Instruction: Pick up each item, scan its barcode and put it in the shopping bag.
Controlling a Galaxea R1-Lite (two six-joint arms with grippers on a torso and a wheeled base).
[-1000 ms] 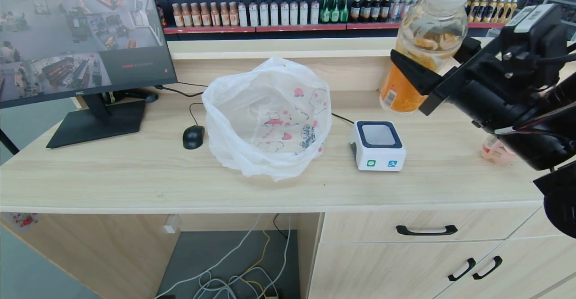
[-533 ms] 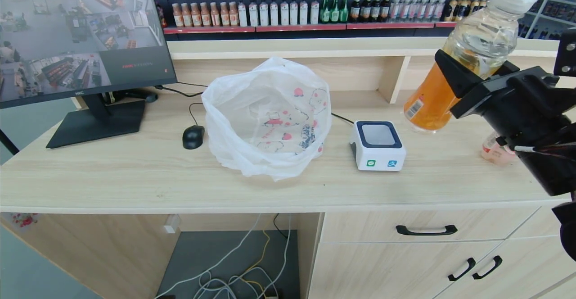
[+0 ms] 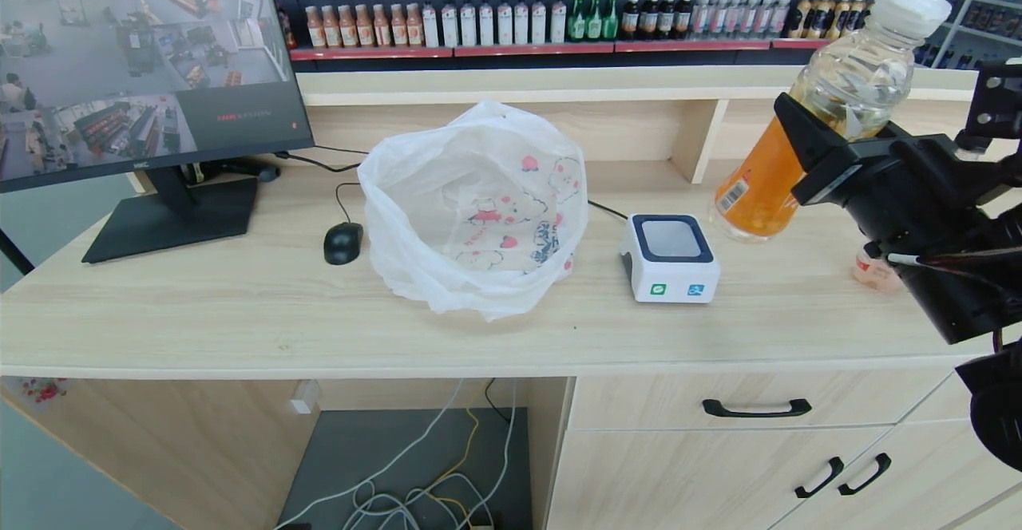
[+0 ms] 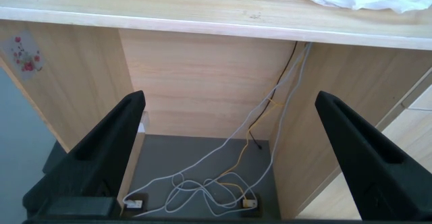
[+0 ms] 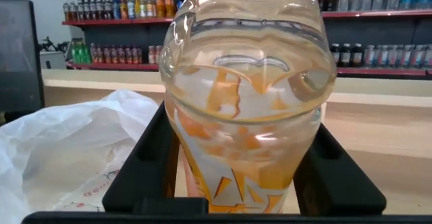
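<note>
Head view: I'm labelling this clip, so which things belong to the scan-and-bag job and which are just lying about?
Job: orange drink bottle in the right gripper; scanner; shopping bag; small pink bottle, likely next.
Lying about: monitor; mouse; shelf bottles behind; cables under the counter.

A pale wooden counter (image 3: 239,314) is being shown across the middle of the frame. At its left a monitor (image 3: 144,59) is being carried on a black stand, with a black mouse (image 3: 342,243) to its right. At centre the open shopping bag (image 3: 475,203) is being supported, a white scanner (image 3: 671,257) just beside it on the right. A small pinkish bottle (image 3: 872,270) is being partly hidden at the right edge.
</note>
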